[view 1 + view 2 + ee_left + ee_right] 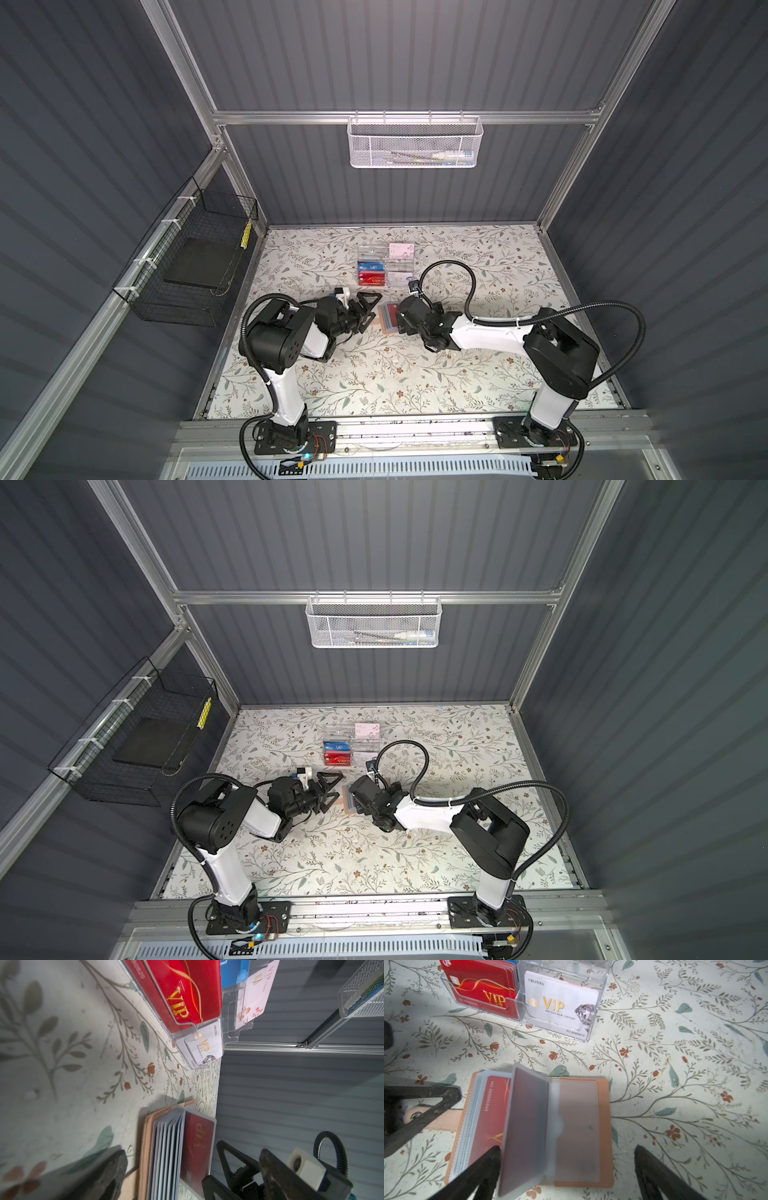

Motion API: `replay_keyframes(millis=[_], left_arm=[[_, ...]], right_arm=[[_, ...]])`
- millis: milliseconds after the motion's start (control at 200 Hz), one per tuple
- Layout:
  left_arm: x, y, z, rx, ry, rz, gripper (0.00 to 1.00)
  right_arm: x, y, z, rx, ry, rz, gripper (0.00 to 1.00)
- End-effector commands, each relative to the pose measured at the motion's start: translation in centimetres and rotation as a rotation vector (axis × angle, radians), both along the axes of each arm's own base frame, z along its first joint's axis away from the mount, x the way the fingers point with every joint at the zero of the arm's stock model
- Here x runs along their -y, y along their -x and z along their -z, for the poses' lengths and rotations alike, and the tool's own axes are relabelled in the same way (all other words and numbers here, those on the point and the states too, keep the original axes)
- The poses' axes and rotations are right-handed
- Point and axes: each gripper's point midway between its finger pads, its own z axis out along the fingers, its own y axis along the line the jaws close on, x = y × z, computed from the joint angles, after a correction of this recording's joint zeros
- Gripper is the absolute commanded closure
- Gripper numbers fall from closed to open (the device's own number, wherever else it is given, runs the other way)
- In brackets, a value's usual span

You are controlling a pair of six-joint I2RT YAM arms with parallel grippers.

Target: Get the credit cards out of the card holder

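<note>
The tan card holder [605,1126] lies open on the flowered table, mid-table in both top views [383,323] [347,801]. A red credit card [488,1109] sits in a clear sleeve on its left stack, and the left wrist view also shows this red credit card [199,1142]. One greyish sleeve page [527,1126] stands up at the spine. My right gripper [566,1148] hovers open over the holder, one finger [483,1165] at the raised page. My left gripper [193,1152] is open, turned on its side at the holder's left edge, over the strap [442,1120].
A clear acrylic box [384,266] with red, blue and white VIP cards stands just behind the holder. A black wire basket [187,270] hangs on the left wall and a white mesh basket [415,141] on the back rail. The table runs bare towards the front.
</note>
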Motion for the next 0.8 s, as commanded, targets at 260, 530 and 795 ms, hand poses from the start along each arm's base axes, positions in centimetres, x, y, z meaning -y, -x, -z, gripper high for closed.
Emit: replay_keyframes(millis=[260,530,795], left_arm=[[-1.5,2.6,6.5,-0.231,-0.087,-0.033,0.00],[-1.6,2.7,6.2,-0.213,-0.092,-0.028,0.00],[-1.2,2.4,4.4,-0.165,-0.089,0.000,0.00]], right_arm=[[3.7,-0.1,0.8,-0.007,0.047,0.053,0.01],[6.0,0.0,1.2,-0.014,0.046,0.090,0.01],[7.5,-0.3,1.5,-0.033,0.022,0.112,0.01]])
